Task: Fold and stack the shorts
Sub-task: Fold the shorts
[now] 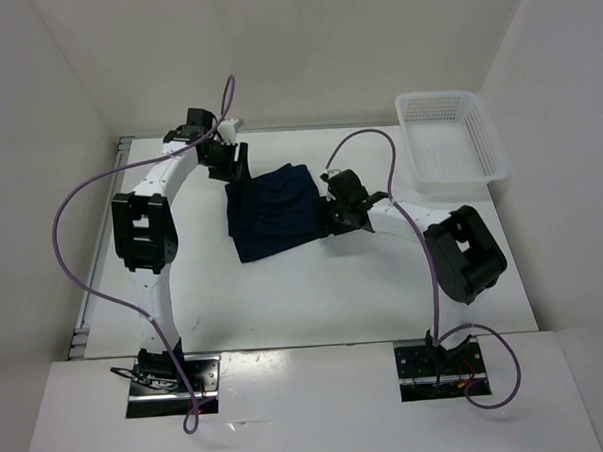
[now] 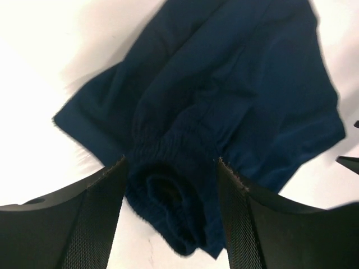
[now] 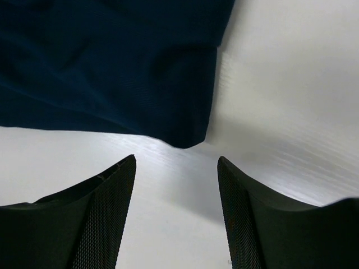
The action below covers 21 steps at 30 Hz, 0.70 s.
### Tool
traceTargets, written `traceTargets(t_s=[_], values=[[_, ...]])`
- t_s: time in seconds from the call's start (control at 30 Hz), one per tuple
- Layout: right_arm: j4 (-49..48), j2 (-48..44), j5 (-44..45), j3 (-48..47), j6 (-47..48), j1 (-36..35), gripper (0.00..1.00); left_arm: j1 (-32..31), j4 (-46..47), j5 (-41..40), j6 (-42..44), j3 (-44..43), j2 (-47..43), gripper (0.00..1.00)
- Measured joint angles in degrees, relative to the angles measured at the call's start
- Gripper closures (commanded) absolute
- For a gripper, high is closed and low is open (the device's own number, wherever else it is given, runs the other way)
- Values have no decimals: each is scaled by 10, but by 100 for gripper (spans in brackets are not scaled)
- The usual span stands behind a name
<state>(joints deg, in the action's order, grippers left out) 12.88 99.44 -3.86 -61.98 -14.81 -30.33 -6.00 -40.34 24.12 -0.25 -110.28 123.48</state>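
Observation:
The dark navy shorts point(image 1: 271, 212) lie folded and wrinkled on the white table. My left gripper point(image 1: 229, 167) is at their far left corner. In the left wrist view it point(image 2: 171, 162) is open, and the bunched waistband point(image 2: 168, 196) lies between its fingers. My right gripper point(image 1: 331, 213) is at the right edge of the shorts. In the right wrist view it point(image 3: 176, 159) is open and empty over the bare table, with a corner of the shorts point(image 3: 188, 134) just ahead of the fingertips.
A white mesh basket point(image 1: 479, 163) stands at the back right corner of the table. White walls close in the table at the back and on both sides. Purple cables loop off both arms.

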Motion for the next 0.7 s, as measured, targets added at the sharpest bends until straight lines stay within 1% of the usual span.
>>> traceTargets(t_s=[0.13,0.17,0.23,0.27,0.3,0.33,0.37,0.4,0.47,0.5,0.57,0.7], values=[[-1,51,5,-3,-6,0,34,-17,2,-14,0,0,30,38],[-5,52,6,-8,-10,0,34,-20,5,-18,-1,2,32,47],[-19,54,6,-12,-16,0,38,-25,11,-25,0,6,32,56],[-24,56,6,-13,-19,0,41,-26,15,-30,-1,6,32,62],[-29,60,6,-13,-23,0,44,-27,18,-34,-2,7,32,78],[-30,64,6,-13,-25,0,48,-27,19,-38,-1,8,32,85],[-33,69,6,-13,-28,0,52,-26,21,-43,0,8,32,90],[-39,70,6,-14,-32,0,65,-26,23,-45,0,8,32,94],[-42,71,6,-14,-38,0,79,-22,28,-49,0,10,32,98],[-44,73,7,-14,-43,0,90,-19,31,-50,0,13,32,99],[-49,80,8,-14,-50,0,99,-10,37,-50,0,20,32,100],[-55,81,9,-14,-62,0,100,20,44,-26,-1,50,17,100]])
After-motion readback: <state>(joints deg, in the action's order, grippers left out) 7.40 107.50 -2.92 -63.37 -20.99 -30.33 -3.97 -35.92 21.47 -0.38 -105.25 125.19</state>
